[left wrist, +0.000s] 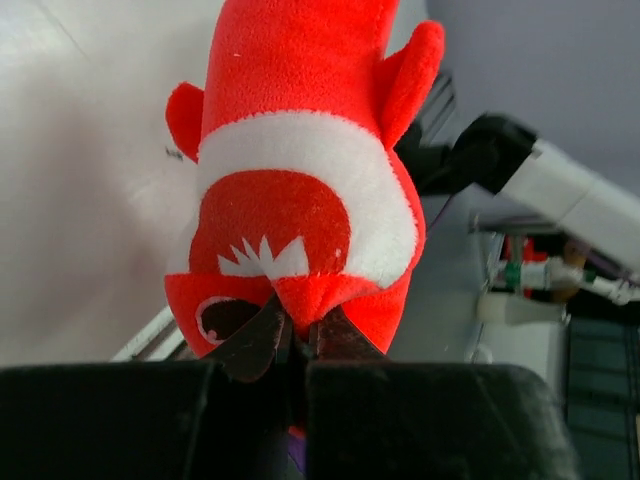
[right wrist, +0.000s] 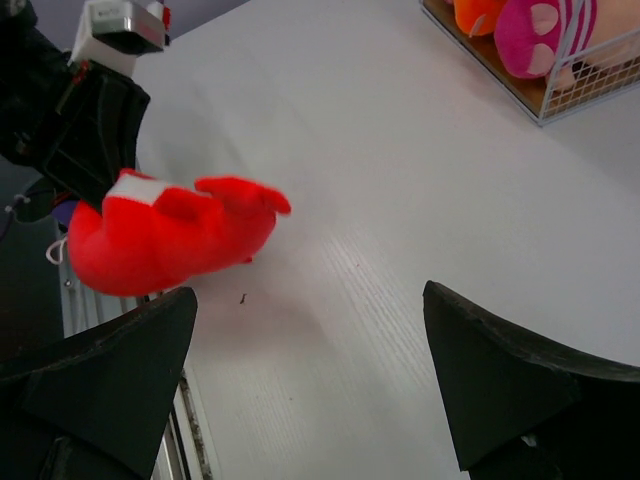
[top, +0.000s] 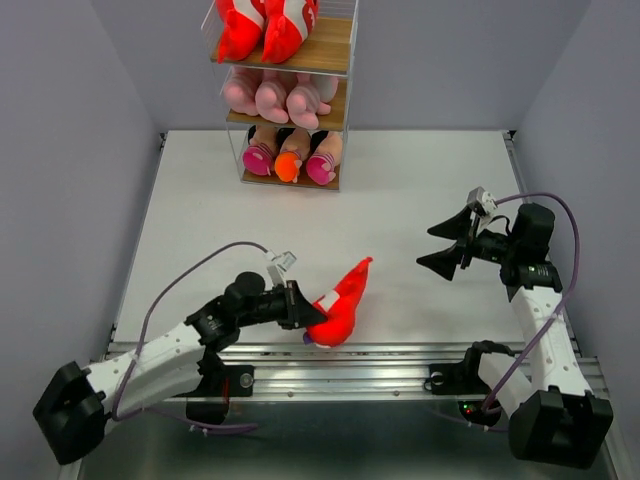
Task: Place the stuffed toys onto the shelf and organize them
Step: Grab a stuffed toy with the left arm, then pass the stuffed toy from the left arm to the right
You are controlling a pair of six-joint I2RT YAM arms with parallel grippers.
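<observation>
Just ahead of left hand (left wrist: 300,337), red shark (left wrist: 300,180), snout pinched tight, right hand (top: 427,248) spread wide.

The top external camera is looking down from above and behind the arm bases, taking in the table (top: 420,200) and the shelf (top: 330,45) at its far edge. The left wrist camera is sitting close behind the left gripper's fingers (left wrist: 255,340), facing the red shark (left wrist: 300,100), which is filling its frame. The right wrist camera is looking across the table between the right gripper's fingers (right wrist: 500,380) from farther off, sharing shark and shelf corner with the overhead view.
</observation>
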